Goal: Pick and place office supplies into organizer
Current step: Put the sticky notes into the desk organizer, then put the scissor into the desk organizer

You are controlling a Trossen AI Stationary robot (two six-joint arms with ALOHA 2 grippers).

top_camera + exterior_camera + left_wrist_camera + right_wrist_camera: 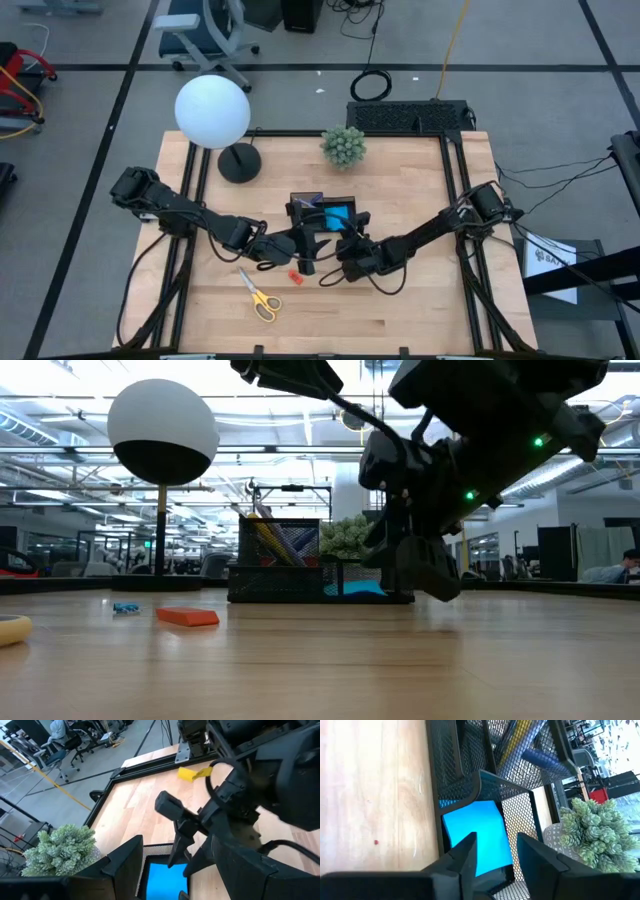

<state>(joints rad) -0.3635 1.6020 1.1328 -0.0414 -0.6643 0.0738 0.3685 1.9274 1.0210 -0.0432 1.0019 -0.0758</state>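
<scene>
Sticky-note pad: the blue pad (479,834) lies flat in the low front compartment of the organizer (322,212), mid-table; I judge it placed.
Pens: slim yellow and blue-grey pens (272,540) stand tilted in the organizer's taller mesh cup, on the left side.
Right gripper: my right gripper (495,851) hangs just over the pad, fingers (466,854) parted with bare blue between them and nothing held. I want to lift straight up and clear the mesh wall before swinging away, so I don't drag the pad back out.
Left gripper: my left gripper (296,243) waits just on the near side of the organizer, fingers spread wide, empty, close beside the right one; I'd keep it put until the right arm clears.
Scissors: the yellow-handled scissors (259,296) lie near-left on the table, well apart from the organizer, a likely next pick for the left arm.
Small pieces: an orange-red piece (187,617) and a tiny blue piece (126,608) are left on the wood near the scissors.
</scene>
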